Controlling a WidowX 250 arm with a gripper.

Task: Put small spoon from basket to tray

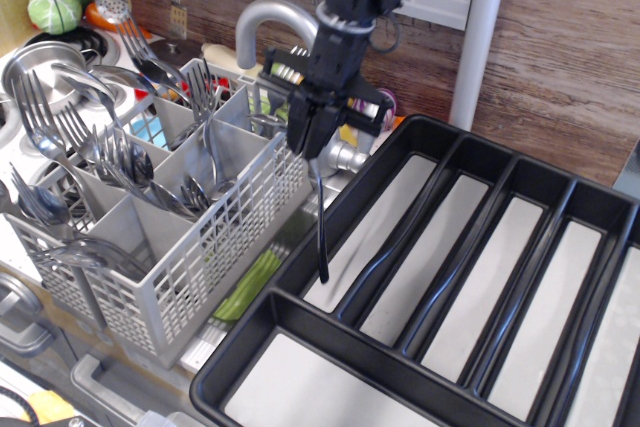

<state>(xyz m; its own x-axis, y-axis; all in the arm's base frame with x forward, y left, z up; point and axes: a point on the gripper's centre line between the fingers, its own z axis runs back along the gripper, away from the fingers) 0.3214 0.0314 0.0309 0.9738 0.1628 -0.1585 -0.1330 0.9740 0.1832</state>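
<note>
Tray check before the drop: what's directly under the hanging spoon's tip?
The small spoon, pinched by the gripper, hangs over the tray's leftmost long compartment. Only bare pale floor shows below; the spoon's bowl is hidden in the fingers.

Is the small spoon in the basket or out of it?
Out: the small spoon hangs upright from the shut gripper, tip over the tray.

No legible text, labels, brands, numbers or signs. Checked basket point(190, 237), tray point(300, 247), gripper point(312, 143), wall panel: all plain. Small slotted turner hanging on back wall: no legible text.
</note>
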